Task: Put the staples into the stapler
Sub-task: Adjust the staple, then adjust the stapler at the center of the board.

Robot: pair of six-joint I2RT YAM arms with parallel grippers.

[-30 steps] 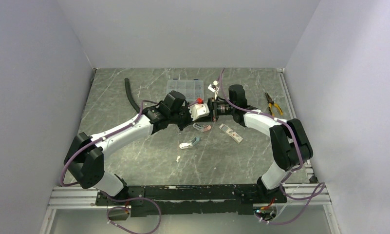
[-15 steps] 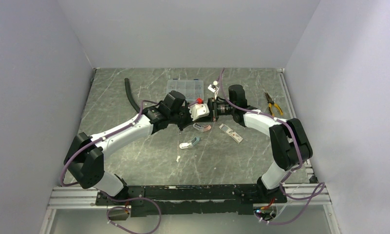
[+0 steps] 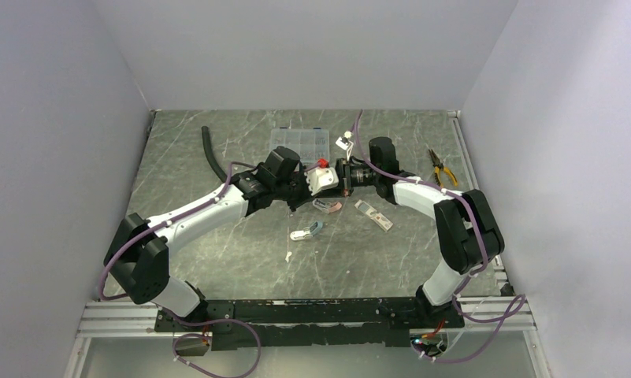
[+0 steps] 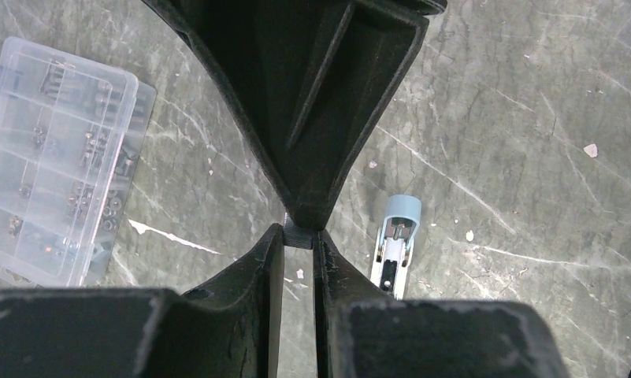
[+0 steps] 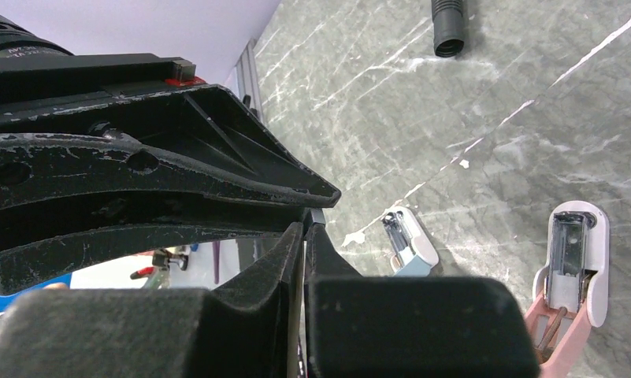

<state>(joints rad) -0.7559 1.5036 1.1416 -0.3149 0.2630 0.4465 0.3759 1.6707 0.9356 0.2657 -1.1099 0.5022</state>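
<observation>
The staples are a short dark-grey strip held in the air between both grippers. My left gripper is shut on one end of the strip. My right gripper comes in from the opposite side, its tips pinched on the other end of the staples. In the top view the left gripper and right gripper meet tip to tip above the table's middle. Below them lie an open blue stapler and an open pink stapler.
A small flat white carton lies right of the pink stapler. A clear organiser box and a black hose sit at the back. Pliers lie at the right edge. A white scrap is near the front.
The right arm's elbow has shifted slightly left. Both grippers stay together at the same spot above the staplers.
</observation>
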